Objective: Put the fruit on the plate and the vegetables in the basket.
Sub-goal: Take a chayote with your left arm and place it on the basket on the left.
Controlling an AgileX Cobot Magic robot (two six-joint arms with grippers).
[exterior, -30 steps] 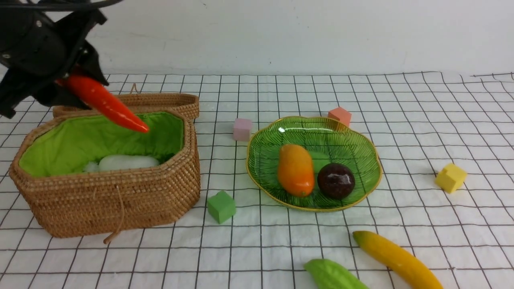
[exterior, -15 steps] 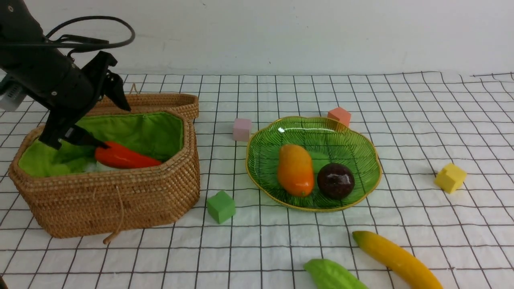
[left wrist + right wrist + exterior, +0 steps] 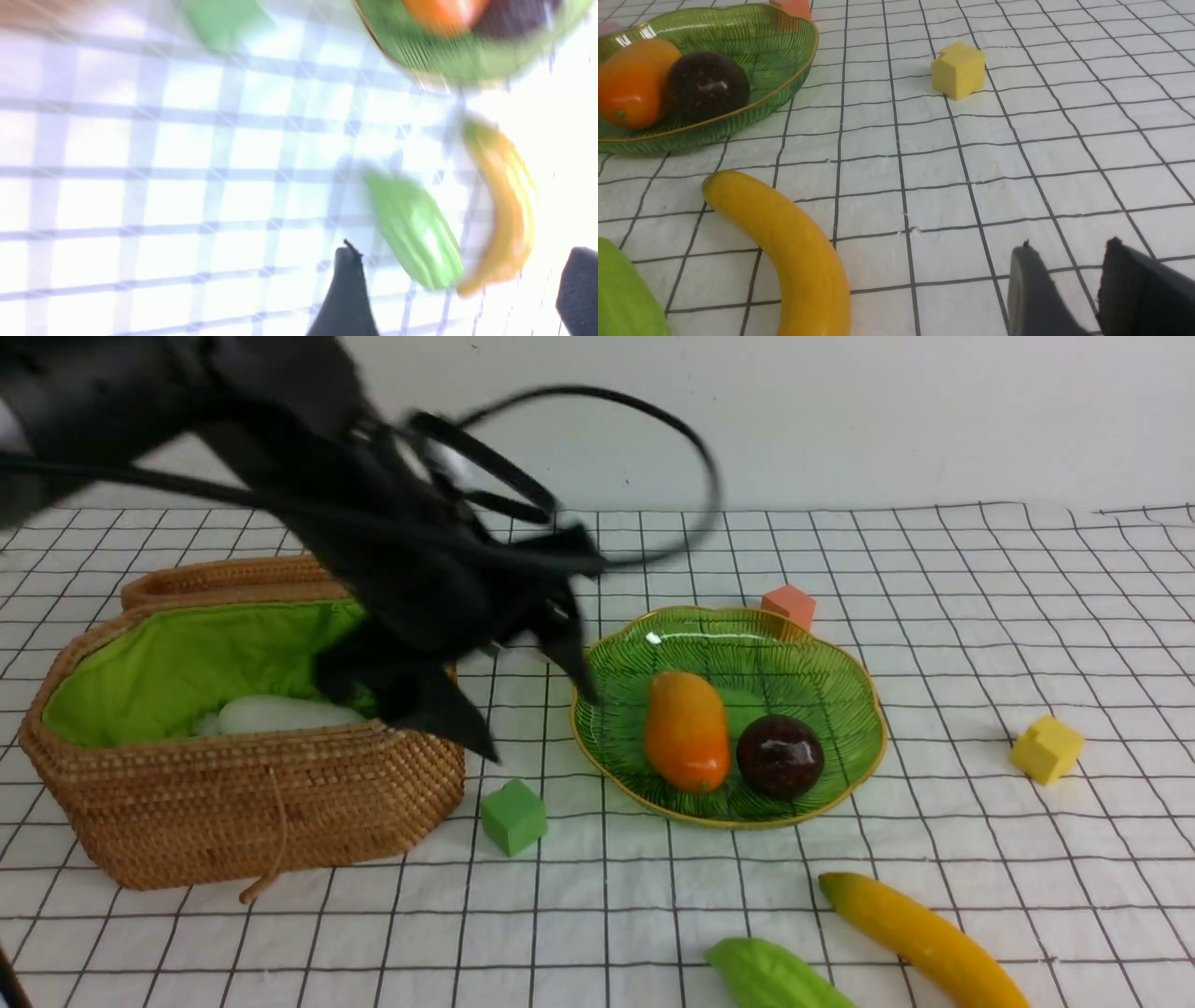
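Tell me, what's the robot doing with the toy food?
It is sorting it. The radish lies in the basket; the mango and mangosteen sit on the plate. The left pincer hangs open and empty between basket and plate. The banana and gourd wait on the cloth.

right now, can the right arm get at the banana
Probably yes: the right gripper hangs empty low beside the banana, only bare cloth between them; the gourd lies on its far side.

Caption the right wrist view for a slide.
Banana lies on gridded cloth near the plate holding mango and mangosteen; yellow cube beyond.
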